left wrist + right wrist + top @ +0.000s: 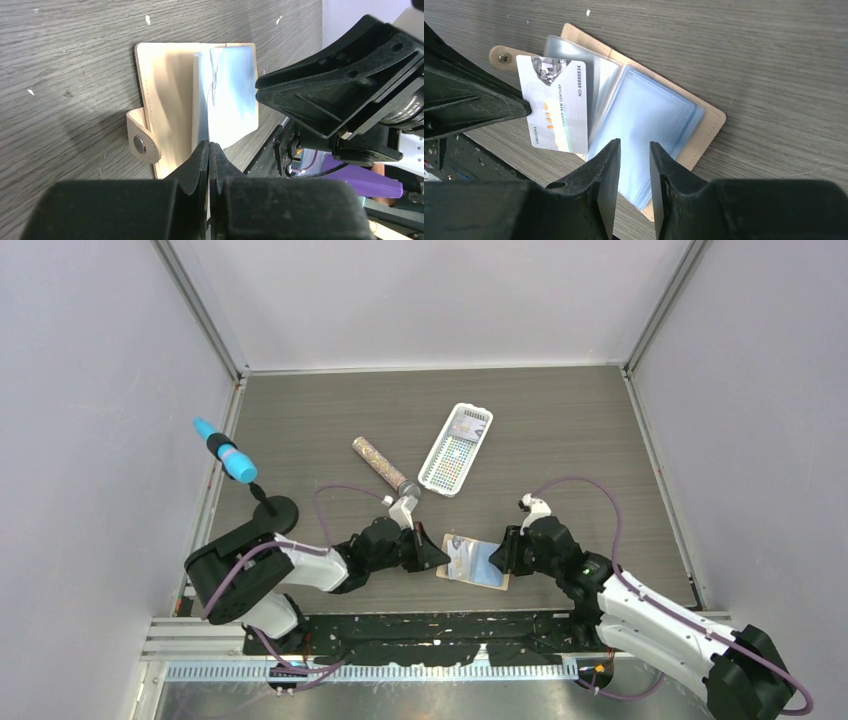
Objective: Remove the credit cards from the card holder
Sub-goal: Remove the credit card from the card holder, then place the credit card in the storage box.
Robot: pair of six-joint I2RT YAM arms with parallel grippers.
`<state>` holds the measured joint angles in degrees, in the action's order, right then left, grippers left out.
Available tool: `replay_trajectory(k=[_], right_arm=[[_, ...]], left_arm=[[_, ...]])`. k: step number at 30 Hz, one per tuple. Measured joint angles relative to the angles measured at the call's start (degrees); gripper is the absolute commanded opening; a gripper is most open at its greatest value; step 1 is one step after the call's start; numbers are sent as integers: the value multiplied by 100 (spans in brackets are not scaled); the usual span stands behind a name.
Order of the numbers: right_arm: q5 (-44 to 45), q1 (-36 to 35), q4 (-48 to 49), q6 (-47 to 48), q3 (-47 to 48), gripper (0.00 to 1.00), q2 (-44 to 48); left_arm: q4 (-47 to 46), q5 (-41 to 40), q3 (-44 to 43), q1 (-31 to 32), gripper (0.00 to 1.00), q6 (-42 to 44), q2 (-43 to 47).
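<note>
The tan card holder (474, 561) lies open on the table between the arms, with its tab (142, 144) and shiny bluish pockets (649, 117) showing. My left gripper (208, 145) is shut on the edge of one pale credit card (556, 102). The card carries printed text and stands partly out over the holder's left half. In the left wrist view the card (201, 95) shows edge-on. My right gripper (634, 150) is open by a narrow gap and empty, just over the near edge of the pockets. In the top view the left gripper (437, 554) and the right gripper (503, 552) flank the holder.
A white slotted basket (456, 448) and a glittery tube (385, 467) lie beyond the holder. A blue pen-like tool (225, 452) stands on a black round base (277, 512) at the left. Grey walls enclose the table.
</note>
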<state>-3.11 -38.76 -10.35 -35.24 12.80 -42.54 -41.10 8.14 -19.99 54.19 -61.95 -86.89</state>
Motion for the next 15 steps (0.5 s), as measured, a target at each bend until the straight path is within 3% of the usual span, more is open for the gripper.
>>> replay_trajectory(k=[15], right_arm=[[-831, 0, -249, 1416, 1139, 43, 227]], left_arm=[[1397, 505, -24, -11, 0, 1143, 1419]])
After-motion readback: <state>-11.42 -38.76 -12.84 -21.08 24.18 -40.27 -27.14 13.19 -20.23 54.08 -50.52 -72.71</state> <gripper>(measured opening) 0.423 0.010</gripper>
